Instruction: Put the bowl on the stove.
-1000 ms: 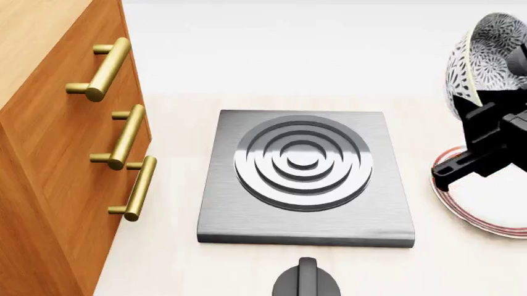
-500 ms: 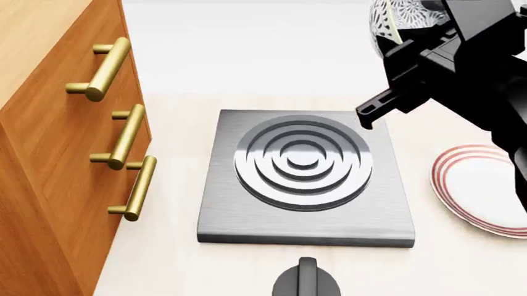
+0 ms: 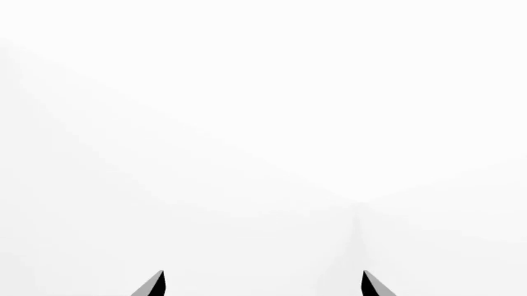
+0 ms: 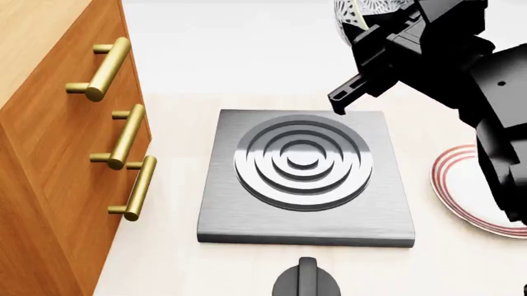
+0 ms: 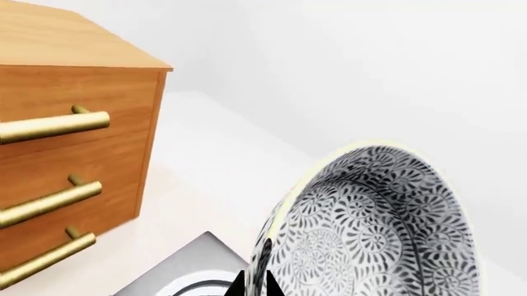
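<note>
Transport step: right tool (image 4: 362, 28) grasping bowl (image 5: 371, 228) by rim, aloft behind stove (image 4: 305, 179). Next: lower onto burner, level.

Bowl (image 4: 374, 8), white with dense blue-grey floral pattern, tilted on edge, airborne at the frame's upper right; stove (image 4: 307, 178), square dark grey slab with concentric-ring burner, flat at centre.

stove (image 4: 305, 179) top bare, wooden drawer cabinet (image 4: 58, 154) close beside
</note>
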